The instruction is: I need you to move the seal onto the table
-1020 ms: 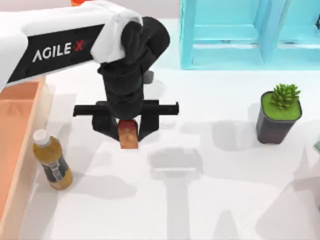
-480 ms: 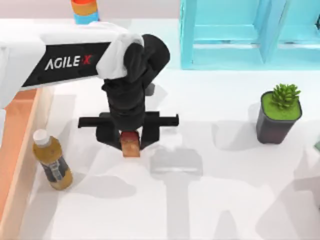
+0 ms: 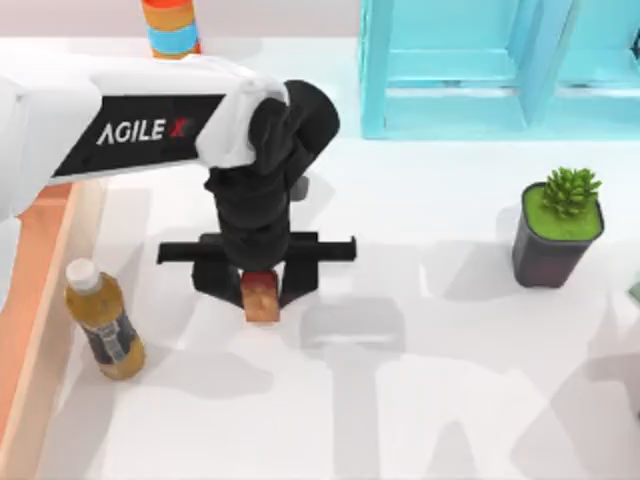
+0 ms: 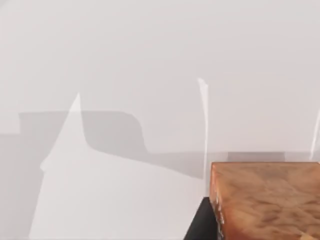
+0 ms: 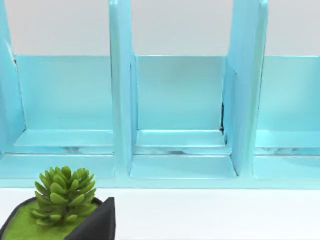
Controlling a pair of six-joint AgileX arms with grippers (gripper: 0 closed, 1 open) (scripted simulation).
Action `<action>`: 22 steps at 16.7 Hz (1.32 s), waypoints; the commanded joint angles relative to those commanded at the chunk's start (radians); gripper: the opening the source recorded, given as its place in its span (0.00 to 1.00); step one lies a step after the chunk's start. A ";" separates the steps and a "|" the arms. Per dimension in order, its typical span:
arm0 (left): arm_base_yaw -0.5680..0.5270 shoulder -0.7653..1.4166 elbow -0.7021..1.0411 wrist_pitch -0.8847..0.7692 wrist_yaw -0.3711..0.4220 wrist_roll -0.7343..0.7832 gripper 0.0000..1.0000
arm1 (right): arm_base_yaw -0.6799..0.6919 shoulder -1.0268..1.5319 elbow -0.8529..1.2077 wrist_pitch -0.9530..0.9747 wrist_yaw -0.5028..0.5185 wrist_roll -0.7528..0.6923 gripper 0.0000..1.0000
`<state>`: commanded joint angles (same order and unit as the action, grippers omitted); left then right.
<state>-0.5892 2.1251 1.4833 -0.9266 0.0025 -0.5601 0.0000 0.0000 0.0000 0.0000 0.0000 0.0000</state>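
The seal (image 3: 262, 297), a small orange-brown block with a dark red top, hangs between the black fingers of my left gripper (image 3: 259, 286), which is shut on it over the middle-left of the white table (image 3: 420, 400). In the left wrist view the seal's orange-brown body (image 4: 265, 200) fills a corner above the white table (image 4: 125, 60), with a black finger (image 4: 202, 222) beside it. Whether the seal touches the table I cannot tell.
An amber bottle with a white cap (image 3: 103, 320) stands left of the gripper, beside the wooden tray (image 3: 35, 250). A striped can (image 3: 170, 28) is at the back left. The light-blue shelf unit (image 3: 500, 65) (image 5: 180, 110) and a potted succulent (image 3: 560, 225) (image 5: 62, 207) are on the right.
My left arm has carried the seal slightly nearer and lower toward the table. The striped can behind the arm has come into view.
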 joint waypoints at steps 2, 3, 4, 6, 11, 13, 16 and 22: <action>0.000 0.000 0.000 0.000 0.000 0.000 0.38 | 0.000 0.000 0.000 0.000 0.000 0.000 1.00; 0.000 0.000 0.000 0.000 0.000 0.000 0.45 | 0.000 0.000 0.000 0.000 0.000 0.000 1.00; 0.000 0.000 0.000 0.000 0.000 0.000 0.53 | 0.000 0.000 0.000 0.000 0.000 0.000 1.00; 0.000 0.000 0.000 0.000 0.000 0.000 0.68 | 0.000 0.000 0.000 0.000 0.000 0.000 1.00; 0.000 0.000 0.000 0.000 0.000 0.000 1.00 | 0.000 0.000 0.000 0.000 0.000 0.000 1.00; 0.000 0.000 0.000 0.000 0.000 0.000 1.00 | 0.000 0.000 0.000 0.000 0.000 0.000 1.00; 0.000 0.000 0.000 0.000 0.000 0.000 1.00 | 0.000 0.000 0.000 0.000 0.000 0.000 1.00; -0.001 0.000 0.038 -0.039 0.000 -0.002 1.00 | 0.000 0.000 0.000 0.000 0.000 0.000 1.00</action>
<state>-0.5899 2.1249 1.5212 -0.9652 0.0028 -0.5624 0.0000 0.0000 0.0000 0.0000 0.0000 0.0000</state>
